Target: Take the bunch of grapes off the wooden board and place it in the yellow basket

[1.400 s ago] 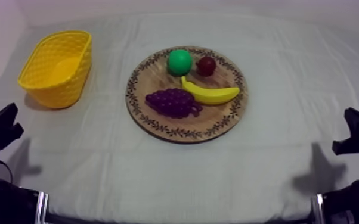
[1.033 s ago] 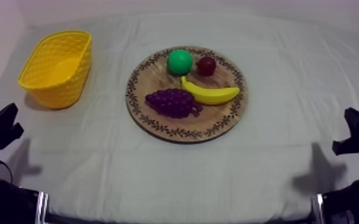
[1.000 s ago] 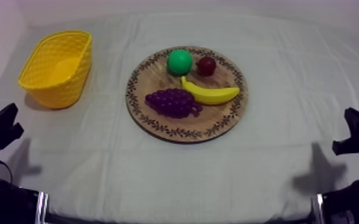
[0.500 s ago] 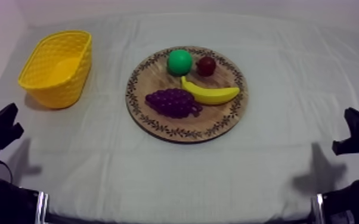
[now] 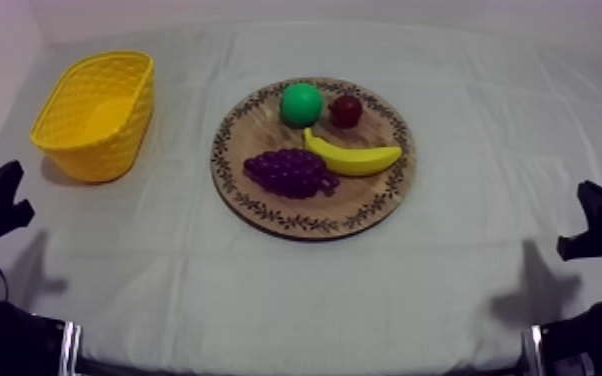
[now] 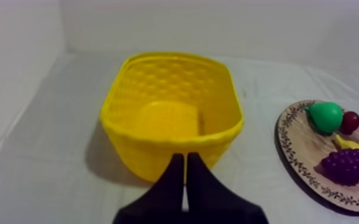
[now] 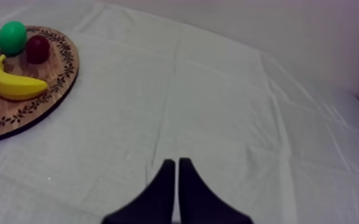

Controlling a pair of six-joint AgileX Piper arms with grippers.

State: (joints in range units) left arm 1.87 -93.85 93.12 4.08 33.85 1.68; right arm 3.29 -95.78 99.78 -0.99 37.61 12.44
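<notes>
On 1 round wooden board [image 5: 265,205]: 1 bunch of grapes [image 5: 290,171] at the near side, just beside 1 banana [image 5: 355,157]. Behind them, 1 green pear [image 5: 302,103] and 1 small red fruit [image 5: 345,110]. Well apart at the left, 1 yellow basket [image 5: 115,140]. 2 grippers: left gripper [image 6: 185,179] pinched together on nothing, facing the basket; right gripper [image 7: 176,173] pinched together too, over the cloth [image 7: 217,107].

You have a counter [image 5: 295,290] under a creased grey-white cloth [image 7: 217,107], closed in by a plain pale wall [image 6: 247,24] at the back and another along its left side, all in soft even light.
</notes>
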